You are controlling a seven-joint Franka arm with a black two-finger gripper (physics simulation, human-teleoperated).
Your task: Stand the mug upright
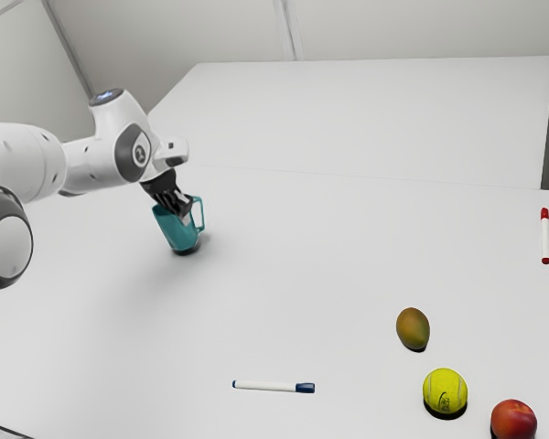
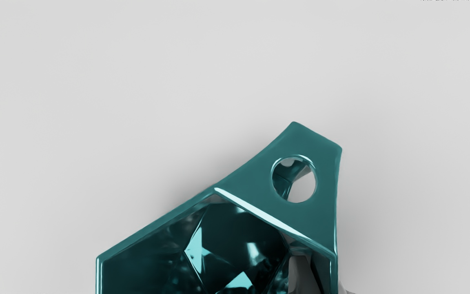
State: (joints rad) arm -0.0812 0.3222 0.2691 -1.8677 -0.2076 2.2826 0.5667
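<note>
In the exterior view my gripper (image 1: 178,207) reaches down over the rim of the teal mug (image 1: 179,235), at the left. The mug has its mouth upward, its base low against the table and its handle toward the exterior view's right. Looking down in the wrist view, the six-sided mouth of the mug (image 2: 300,139) and its handle with a round hole show. At the bottom edge the gripper (image 2: 329,286) is shut on the mug's wall beside the handle, one finger inside the mouth and one outside. Most of both fingers is hidden by the mug.
On the white table (image 1: 284,302) lie a blue-capped marker (image 1: 273,387) near the front and a red-capped marker (image 1: 545,238) at the far right. A mango (image 1: 413,328), a tennis ball (image 1: 445,391) and a red fruit (image 1: 513,420) sit toward the front right.
</note>
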